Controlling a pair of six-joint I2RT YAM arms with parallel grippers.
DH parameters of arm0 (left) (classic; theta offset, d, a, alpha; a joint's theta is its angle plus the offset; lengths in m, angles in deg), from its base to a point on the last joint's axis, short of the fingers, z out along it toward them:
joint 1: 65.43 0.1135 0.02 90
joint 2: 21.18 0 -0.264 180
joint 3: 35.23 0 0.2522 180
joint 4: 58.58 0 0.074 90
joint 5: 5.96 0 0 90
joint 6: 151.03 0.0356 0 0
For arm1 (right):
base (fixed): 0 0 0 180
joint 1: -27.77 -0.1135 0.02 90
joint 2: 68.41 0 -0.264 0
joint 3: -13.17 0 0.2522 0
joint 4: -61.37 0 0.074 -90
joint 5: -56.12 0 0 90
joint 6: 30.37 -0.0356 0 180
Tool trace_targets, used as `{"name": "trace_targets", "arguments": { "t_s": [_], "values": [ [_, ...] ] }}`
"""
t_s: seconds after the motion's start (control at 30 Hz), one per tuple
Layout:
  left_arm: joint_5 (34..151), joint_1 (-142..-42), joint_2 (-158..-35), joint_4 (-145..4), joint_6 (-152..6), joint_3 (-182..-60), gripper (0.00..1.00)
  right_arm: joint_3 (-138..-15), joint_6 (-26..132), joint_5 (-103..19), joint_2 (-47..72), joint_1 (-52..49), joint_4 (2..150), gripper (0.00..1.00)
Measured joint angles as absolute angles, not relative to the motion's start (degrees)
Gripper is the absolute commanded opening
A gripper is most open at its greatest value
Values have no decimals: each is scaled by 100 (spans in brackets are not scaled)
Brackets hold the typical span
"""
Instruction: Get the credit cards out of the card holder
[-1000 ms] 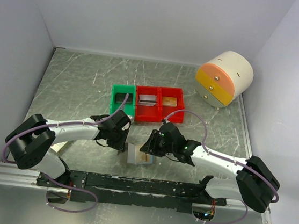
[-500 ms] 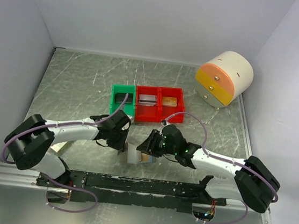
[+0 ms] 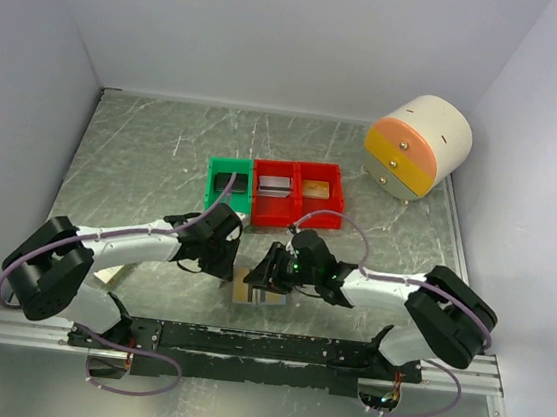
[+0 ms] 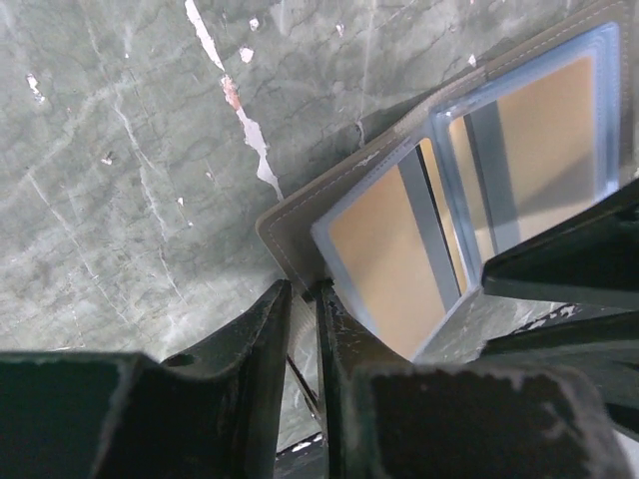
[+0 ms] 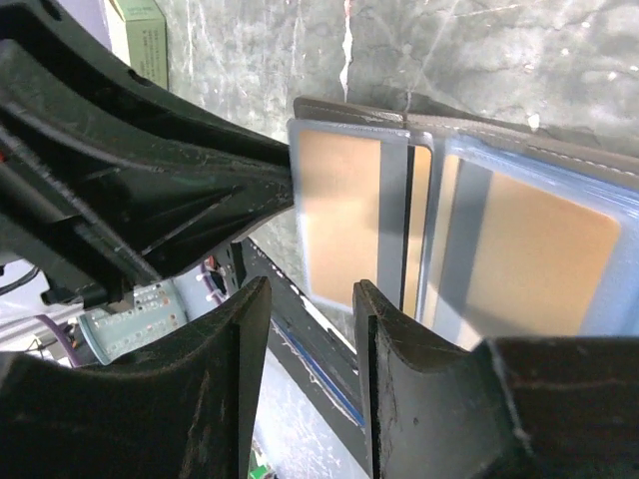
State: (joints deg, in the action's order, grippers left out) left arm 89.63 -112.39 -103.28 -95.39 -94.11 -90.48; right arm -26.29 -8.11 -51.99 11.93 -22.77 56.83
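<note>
The credit cards sit inside the blue pockets of the card holder. The holder is spread open at the near middle of the surface, between both arms. The left gripper is narrowed, pinching the holder's grey corner. The right gripper stands partly open, its fingertips at a pocket's edge.

Grey marbled table, green bin, two red bins, cream drum with orange-yellow face

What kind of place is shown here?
Probably a laboratory robot cell: plain white walls enclose a marbled table, two arms are bolted to a rail at its near edge, and small plastic bins stand as props.
</note>
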Motion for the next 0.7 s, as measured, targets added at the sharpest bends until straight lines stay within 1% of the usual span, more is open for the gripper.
{"name": "trace_targets", "arguments": {
  "t_s": [0.13, 0.27, 0.53, 0.7],
  "values": [
    [8888, -11239, -10171, -9613, -9472, -9046, 31, -2823, -772, -5374, 1492, -2295, 5598, 40],
    [8687, -11239, -9913, -9777, -9579, -9046, 35, -3026, -634, -5332, 1461, -2303, 5781, 40],
    [8206, -11239, -9336, -10286, -9811, -9072, 51, -3291, -239, -4710, 707, -2303, 6546, 40],
    [8093, -11239, -9021, -10664, -9902, -9402, 57, -3175, -247, -4554, 642, -2303, 6596, 37]
  ]
}}
